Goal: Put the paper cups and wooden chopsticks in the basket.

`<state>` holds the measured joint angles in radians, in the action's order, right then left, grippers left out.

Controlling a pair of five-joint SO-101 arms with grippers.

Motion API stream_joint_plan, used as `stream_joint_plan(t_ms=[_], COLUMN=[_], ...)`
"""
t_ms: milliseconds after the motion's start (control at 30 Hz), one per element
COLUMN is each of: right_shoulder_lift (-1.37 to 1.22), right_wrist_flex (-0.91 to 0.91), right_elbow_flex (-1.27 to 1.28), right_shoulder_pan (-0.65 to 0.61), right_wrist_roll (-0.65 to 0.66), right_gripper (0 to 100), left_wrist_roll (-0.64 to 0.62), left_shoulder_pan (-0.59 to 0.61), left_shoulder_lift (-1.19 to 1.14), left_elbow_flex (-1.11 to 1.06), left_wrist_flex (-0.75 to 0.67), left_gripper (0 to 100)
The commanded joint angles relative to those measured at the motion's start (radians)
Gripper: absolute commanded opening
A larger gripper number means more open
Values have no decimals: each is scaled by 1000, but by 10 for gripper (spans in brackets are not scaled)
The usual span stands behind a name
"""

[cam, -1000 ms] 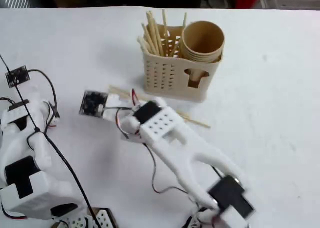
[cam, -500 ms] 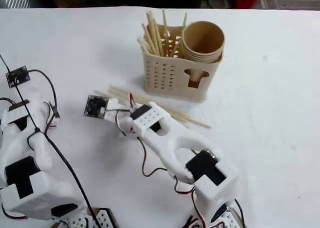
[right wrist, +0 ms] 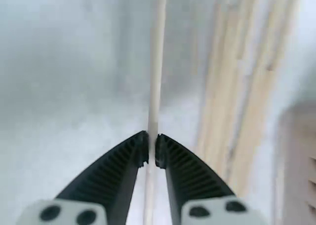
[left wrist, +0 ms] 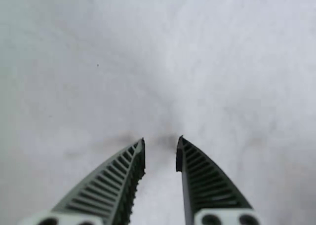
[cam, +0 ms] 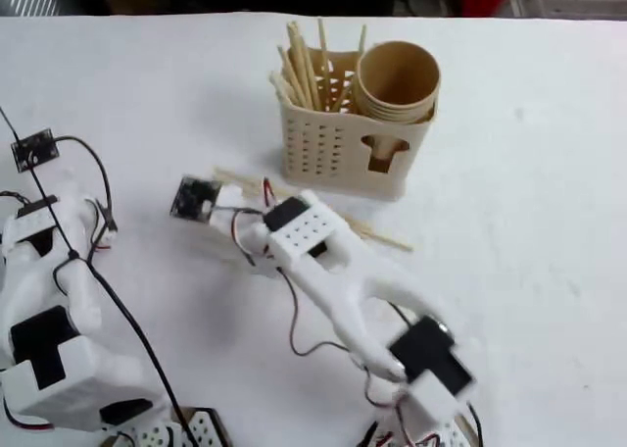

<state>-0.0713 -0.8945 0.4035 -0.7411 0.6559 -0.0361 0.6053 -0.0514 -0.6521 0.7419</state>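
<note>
The right end effector (right wrist: 152, 150) has moved a little closer and now pinches 1 chopstick (right wrist: 157, 62), ready to lift it to the basket (cam: 338, 158). The left end effector (left wrist: 160, 153) is open just a little and holds nothing.

Cream slotted basket (cam: 338, 158) upright on the table. Stacked tan paper cups (cam: 397, 79) sit in one compartment; wooden chopsticks (cam: 309, 70) stand bunched in the other. Loose chopsticks (cam: 387, 239) lie flat just in front of it, with a single chopstick (right wrist: 157, 62) pinched in the right gripper (right wrist: 152, 148).
</note>
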Motion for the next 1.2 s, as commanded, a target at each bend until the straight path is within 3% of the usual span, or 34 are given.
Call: stream_joint_plan(t_ms=[0,167,367,667,833,1067,1167], right_shoulder_lift=[286,486,515,644,644,638,590], right_wrist_flex=[-65,-145,-171,81,260,430,530], right_elbow_flex=[-5,-5,-17,-321,-344,-341,-342], right_shoulder_pan=[31,30,15,105,134,312,372], right_wrist_roll=[-77,-106,-112,-114,-126,-540,-582], right_gripper=[16,19,17,17,17,18,18], left_wrist_roll=[-6,-8,-9,-9,-8,-6,-6], left_shoulder_pan=[-13,-13,-13,-13,-13,-15,-15], left_shoulder_lift=[5,5,5,5,5,5,5], left_elbow_flex=[5,5,5,5,5,5,5], left_wrist_flex=[-18,-18,-18,-18,-18,-18,-20], left_gripper=[124,124,124,124,124,124,124])
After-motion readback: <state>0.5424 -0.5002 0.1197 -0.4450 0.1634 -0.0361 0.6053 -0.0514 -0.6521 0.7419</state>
